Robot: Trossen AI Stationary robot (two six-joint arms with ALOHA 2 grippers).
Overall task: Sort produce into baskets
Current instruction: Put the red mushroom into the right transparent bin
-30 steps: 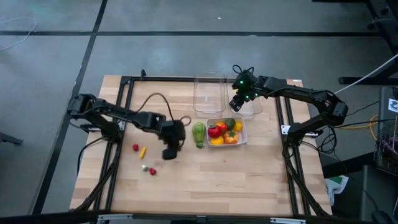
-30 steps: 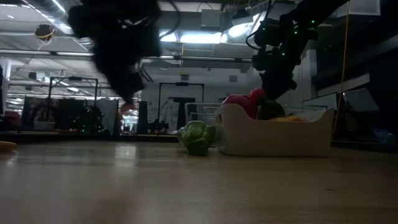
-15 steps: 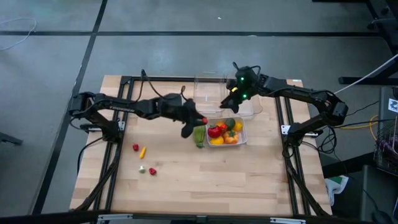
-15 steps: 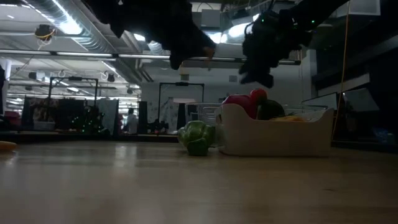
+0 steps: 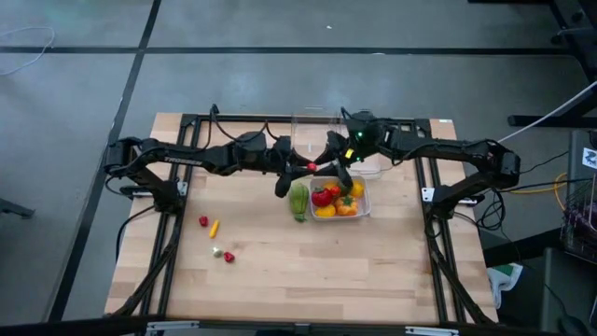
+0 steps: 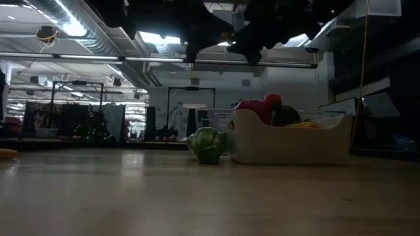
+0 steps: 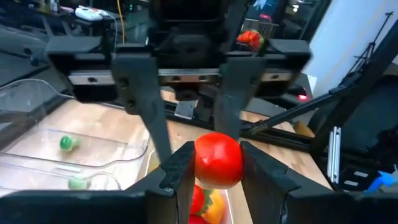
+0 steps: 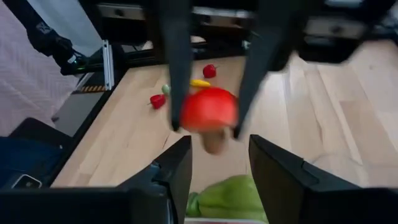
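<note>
The left gripper [image 5: 300,168] reaches in from the left, raised above the table [image 5: 280,271], and is clenched on a round red piece [image 7: 218,160] held between its two fingers. Well behind it, toward the table's left front, lie loose bits: a red one [image 5: 203,221], a yellow one [image 5: 215,228], a pale green one [image 5: 216,252] and another red one [image 5: 229,257]. Just below and beside the held piece lies the long green ribbed one [image 5: 298,201], against the left wall of the whitish basket [image 5: 363,207], which holds red, yellow, orange and green produce. The right gripper [image 5: 326,164] faces the left one nose to nose, its fingers spread apart on either side of the red piece without closing on it. Beyond both stand two clear baskets [image 5: 312,145]; the left wrist view shows small green bits [image 7: 66,143] in one. No writing or labels can be read.
</note>
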